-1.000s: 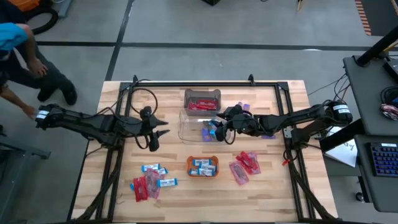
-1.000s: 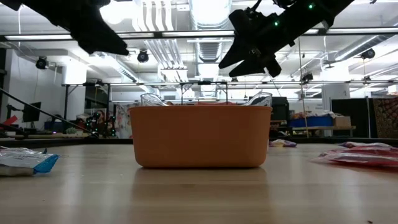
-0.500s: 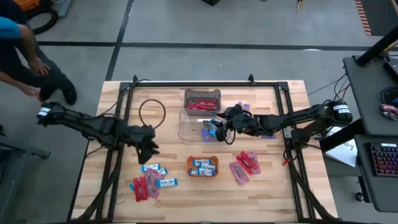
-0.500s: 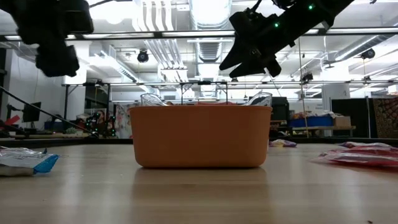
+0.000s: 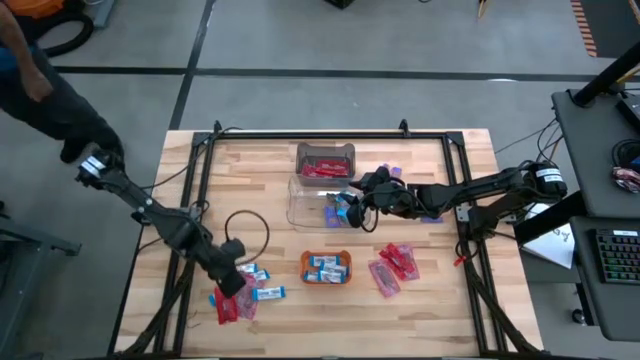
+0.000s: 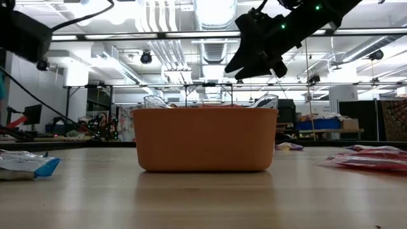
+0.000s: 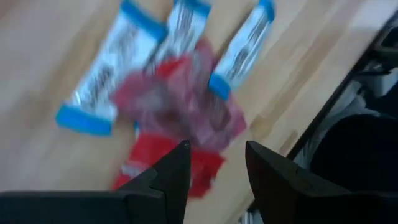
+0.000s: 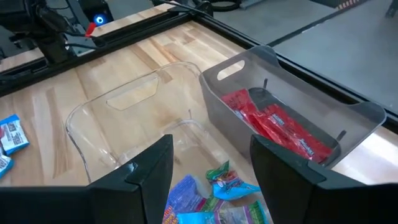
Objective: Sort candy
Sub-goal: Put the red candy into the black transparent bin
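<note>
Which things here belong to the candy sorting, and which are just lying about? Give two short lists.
Belonging to the job:
red packets
blue-and-white bars
crinkly sweets
orange tray
clear bin
grey bin
left pincer, open above the left pile
right pincer, open above the clear bin

Lying about:
keyboard
side desk

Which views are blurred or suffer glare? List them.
Left wrist view: motion-smeared, the red packets and blue-and-white wrapped bars below the open left end effector look soft. Low view: bright ceiling lights, the right end effector is a silhouette. High and right wrist views: sharp, evenly lit.
</note>
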Motion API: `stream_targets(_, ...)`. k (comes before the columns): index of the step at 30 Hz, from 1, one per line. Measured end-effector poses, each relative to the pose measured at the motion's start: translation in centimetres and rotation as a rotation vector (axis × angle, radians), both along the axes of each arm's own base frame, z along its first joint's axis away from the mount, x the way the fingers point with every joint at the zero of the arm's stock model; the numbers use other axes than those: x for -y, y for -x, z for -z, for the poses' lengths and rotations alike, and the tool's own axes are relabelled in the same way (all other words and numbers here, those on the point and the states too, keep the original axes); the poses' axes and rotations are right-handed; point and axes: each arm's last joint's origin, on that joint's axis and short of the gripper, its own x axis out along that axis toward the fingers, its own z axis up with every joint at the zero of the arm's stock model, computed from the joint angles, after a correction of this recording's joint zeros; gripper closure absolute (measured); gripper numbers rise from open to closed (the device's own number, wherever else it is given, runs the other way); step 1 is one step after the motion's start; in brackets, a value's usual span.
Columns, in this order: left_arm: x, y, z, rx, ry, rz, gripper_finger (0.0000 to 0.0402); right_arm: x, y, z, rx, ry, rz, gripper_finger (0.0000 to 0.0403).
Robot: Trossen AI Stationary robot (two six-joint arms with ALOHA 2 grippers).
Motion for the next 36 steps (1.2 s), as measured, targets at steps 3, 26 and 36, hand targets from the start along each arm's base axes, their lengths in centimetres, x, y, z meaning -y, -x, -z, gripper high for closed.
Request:
stream_targets(3,0.8,-0.4,0.2,-0.060,0.025,-0.067,0.0265,0.2,0.0,0.0,0.000,0.001,0.007,0.0200)
stream_targets(26,3.3,-3.4,2.9,-0.145,-0.209,-0.156,0.0215,0.2,5.4,-7.7,0.228,0.145,-0.043,0.0200)
stream_targets(36,3.9,-4.0,4.3,-0.157,-0.225,-0.157,0.0182,-0.3,3.9,-5.1,0.121,0.078,-0.049,0.0200)
